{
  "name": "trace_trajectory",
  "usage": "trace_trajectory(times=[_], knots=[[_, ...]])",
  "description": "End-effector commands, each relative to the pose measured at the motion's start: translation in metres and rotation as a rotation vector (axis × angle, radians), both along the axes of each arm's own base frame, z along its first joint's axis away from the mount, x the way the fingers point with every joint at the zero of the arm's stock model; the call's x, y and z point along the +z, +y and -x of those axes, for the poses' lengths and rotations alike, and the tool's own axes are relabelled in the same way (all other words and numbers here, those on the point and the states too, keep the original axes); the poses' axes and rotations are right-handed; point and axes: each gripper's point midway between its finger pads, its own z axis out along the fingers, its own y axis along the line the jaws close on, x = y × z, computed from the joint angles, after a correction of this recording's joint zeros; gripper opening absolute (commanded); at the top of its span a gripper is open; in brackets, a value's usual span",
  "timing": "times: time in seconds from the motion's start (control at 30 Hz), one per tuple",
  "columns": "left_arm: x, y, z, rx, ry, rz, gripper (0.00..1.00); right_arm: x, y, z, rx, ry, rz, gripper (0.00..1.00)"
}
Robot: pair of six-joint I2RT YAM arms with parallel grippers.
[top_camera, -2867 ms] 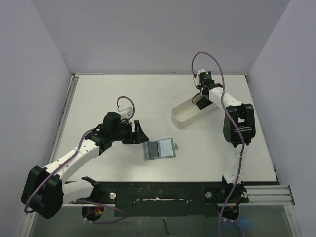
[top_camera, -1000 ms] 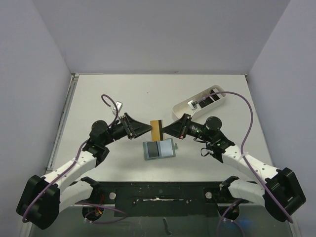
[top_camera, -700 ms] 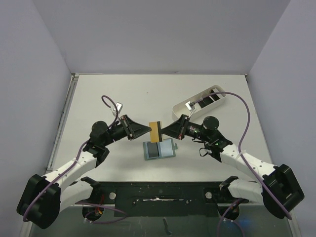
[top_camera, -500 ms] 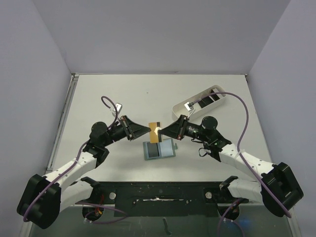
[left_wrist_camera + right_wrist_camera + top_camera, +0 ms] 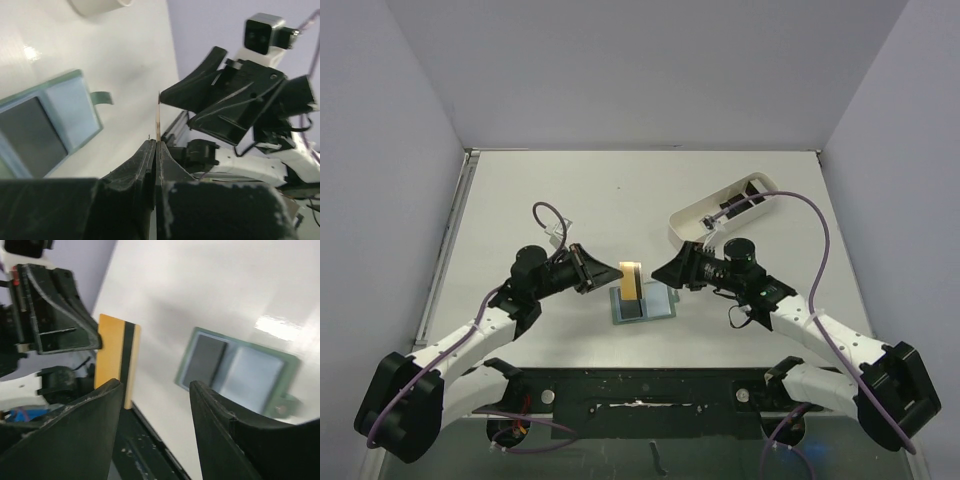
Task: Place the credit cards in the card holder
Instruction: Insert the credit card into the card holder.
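A credit card [image 5: 631, 281], showing a yellow face with a black stripe, stands on edge well above the open grey-green card holder [image 5: 643, 303]. My left gripper [image 5: 611, 272] is shut on the card's left edge. In the left wrist view the card [image 5: 158, 117] shows edge-on between the shut fingers of the left gripper [image 5: 155, 143]. My right gripper [image 5: 660, 272] is open, a little right of the card and clear of it. In the right wrist view the card [image 5: 113, 355] sits beyond the open right gripper [image 5: 155, 390], and the card holder [image 5: 240, 372] lies flat.
A long white tray [image 5: 705, 218] lies at the back right with dark cards [image 5: 756, 185] in its far end. A purple cable loops over it. A black rail [image 5: 650, 385] runs along the table's near edge.
The right gripper has opened, let go of the card and drawn back to the right. The left gripper has shut on the card and holds it above the card holder.
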Motion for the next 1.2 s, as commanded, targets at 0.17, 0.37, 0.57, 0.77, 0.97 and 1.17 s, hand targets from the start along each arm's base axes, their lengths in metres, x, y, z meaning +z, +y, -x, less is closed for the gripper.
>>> trace_trajectory(times=[0.17, 0.37, 0.57, 0.77, 0.97, 1.17], knots=[[-0.04, 0.014, -0.017, 0.081, 0.027, -0.228, 0.0, -0.057, -0.06, -0.027, -0.182, -0.024, 0.461, 0.57], [-0.044, 0.003, -0.011, 0.011, 0.029, -0.17, 0.0, -0.075, -0.057, -0.033, -0.176, -0.002, 0.507, 0.56], [-0.064, 0.003, -0.009, -0.003, 0.07, -0.219, 0.0, -0.103, -0.05, -0.034, -0.118, 0.046, 0.567, 0.55], [-0.081, 0.0, -0.008, -0.043, 0.116, -0.247, 0.0, -0.117, -0.038, -0.031, -0.072, 0.066, 0.609, 0.35], [-0.086, 0.001, -0.015, -0.042, 0.091, -0.296, 0.0, -0.125, -0.032, -0.024, -0.064, 0.059, 0.658, 0.2], [-0.093, -0.002, -0.016, -0.066, 0.099, -0.307, 0.0, -0.134, -0.034, -0.017, -0.066, 0.05, 0.723, 0.13]])
